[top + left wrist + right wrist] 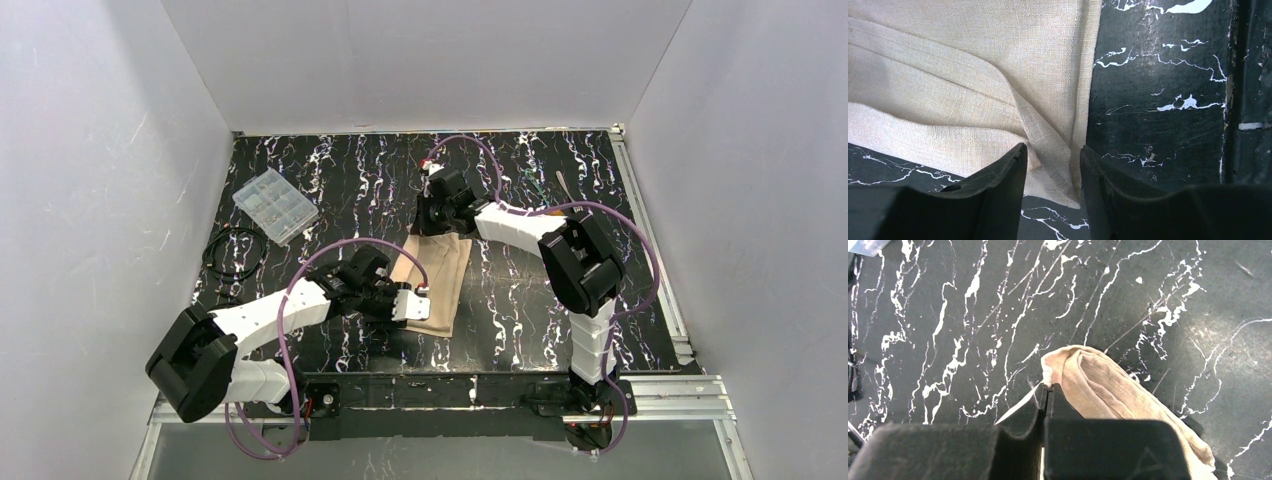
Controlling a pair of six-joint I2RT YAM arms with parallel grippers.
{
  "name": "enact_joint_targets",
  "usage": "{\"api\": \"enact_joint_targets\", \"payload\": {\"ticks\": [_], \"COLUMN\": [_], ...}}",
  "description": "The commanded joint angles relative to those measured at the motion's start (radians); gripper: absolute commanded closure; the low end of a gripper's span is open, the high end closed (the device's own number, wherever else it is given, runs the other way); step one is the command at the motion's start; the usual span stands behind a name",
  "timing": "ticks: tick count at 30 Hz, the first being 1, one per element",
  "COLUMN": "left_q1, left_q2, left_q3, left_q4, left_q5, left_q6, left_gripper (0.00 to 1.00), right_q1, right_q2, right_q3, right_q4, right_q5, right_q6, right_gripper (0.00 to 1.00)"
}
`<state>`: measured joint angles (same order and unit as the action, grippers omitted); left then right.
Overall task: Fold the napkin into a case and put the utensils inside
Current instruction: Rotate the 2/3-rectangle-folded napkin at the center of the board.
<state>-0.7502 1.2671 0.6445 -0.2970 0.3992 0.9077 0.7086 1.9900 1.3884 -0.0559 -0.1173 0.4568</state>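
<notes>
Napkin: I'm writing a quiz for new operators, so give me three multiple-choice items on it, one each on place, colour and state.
1. Where is the napkin?
A. on the table, near its middle
B. draped over a side wall
C. on the floor

2. What colour is it?
A. blue
B. tan
C. red

3. How do the right jaws stand?
A. wide open above it
B. far from it
C. shut on its far end

Answers:
1 A: the top view shows it mid-table.
2 B: all views show plain tan cloth.
3 C: the right wrist view shows them pinched together on bunched cloth.
</notes>
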Motion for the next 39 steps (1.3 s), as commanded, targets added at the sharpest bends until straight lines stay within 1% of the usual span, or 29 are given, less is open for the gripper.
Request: {"api": "enact_joint_targets", "payload": {"ticks": [1,5,9,15,22,26,28,30,35,39], "left_q1": [-0.007,-0.008,-0.018,-0.030,-0.042,-0.050,-0.050,-0.049,-0.040,0.001], "left_q2": [0.000,0.002,0.002,0.020,0.055,0.103,0.149,0.190,0.284,0.292], "left_q3": [-0.008,-0.008,-0.023,-0.042,-0.026,0.006,0.021,0.043,0.109,0.095], "left_q4": [-0.017,-0.019,-0.021,-0.036,-0.071,-0.135,-0.161,-0.173,-0.202,-0.137], "left_q5": [0.009,0.025,0.032,0.044,0.033,-0.018,-0.072,-0.130,-0.212,-0.240], "left_q6": [0.010,0.025,0.073,0.157,0.244,0.355,0.426,0.482,0.591,0.745], "left_gripper": [0.61,0.67,0.74,0.74,0.76,0.83,0.90,0.96,0.99,1.00], "right_q1": [-0.008,-0.019,-0.029,-0.039,-0.057,-0.063,-0.063,-0.063,-0.064,-0.063], "right_q2": [-0.059,-0.072,-0.067,-0.048,-0.088,-0.113,-0.141,-0.177,-0.272,-0.361], "right_q3": [-0.041,-0.064,-0.066,-0.087,-0.209,-0.251,-0.285,-0.332,-0.462,-0.594], "right_q4": [0.019,0.014,0.003,-0.015,0.044,0.047,0.048,0.091,0.156,0.191], "right_q5": [0.008,0.015,0.026,0.059,0.095,0.111,0.146,0.180,0.252,0.301], "right_q6": [-0.001,-0.015,-0.041,-0.074,-0.050,-0.033,-0.012,0.019,0.109,0.211], "right_gripper": [0.99,0.99,0.99,0.99,0.99,0.99,0.99,0.99,0.99,0.99]}}
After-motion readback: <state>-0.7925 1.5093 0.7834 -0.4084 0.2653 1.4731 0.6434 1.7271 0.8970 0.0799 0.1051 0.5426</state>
